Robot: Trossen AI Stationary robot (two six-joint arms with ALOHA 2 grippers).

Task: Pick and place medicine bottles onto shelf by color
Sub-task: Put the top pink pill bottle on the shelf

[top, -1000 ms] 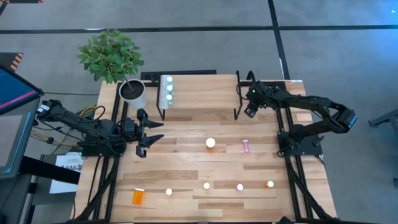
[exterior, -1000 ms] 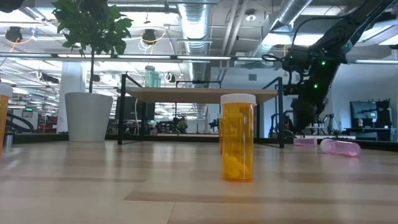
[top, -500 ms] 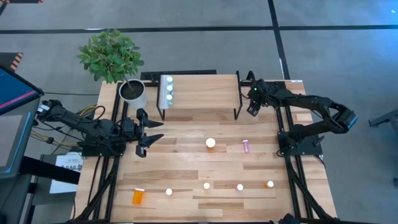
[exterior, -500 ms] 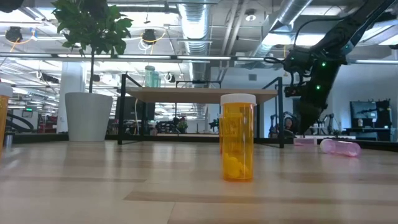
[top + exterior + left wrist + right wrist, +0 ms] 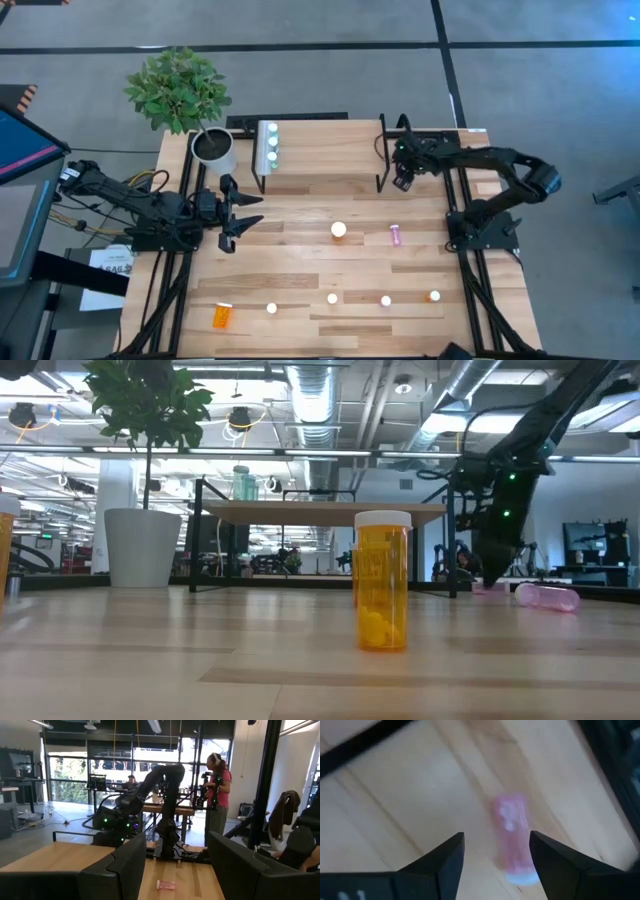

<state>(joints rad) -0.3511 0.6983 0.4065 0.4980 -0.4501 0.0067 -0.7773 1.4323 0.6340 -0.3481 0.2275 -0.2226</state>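
Note:
The shelf point(image 5: 322, 150) stands at the table's far side, with green bottles point(image 5: 271, 148) in a row on its left end. My right gripper point(image 5: 403, 178) is open by the shelf's right end, above a pink bottle point(image 5: 512, 837) that lies on its side on the table; the fingers stand either side of it, apart from it point(image 5: 495, 855). Another pink bottle point(image 5: 395, 235) lies at mid table. A large orange bottle point(image 5: 339, 230) stands upright. Several small bottles point(image 5: 332, 298) stand near the front edge. My left gripper point(image 5: 238, 214) waits open at the left.
A white plant pot point(image 5: 214, 150) stands at the shelf's left. An orange bottle point(image 5: 222, 316) lies at the front left. The shelf's black right leg point(image 5: 382, 155) is close to my right gripper. A person point(image 5: 218, 790) stands in the room beyond the table.
My right gripper has come down a little toward the table and shifted slightly toward the shelf's right end. Its fingers stay open.

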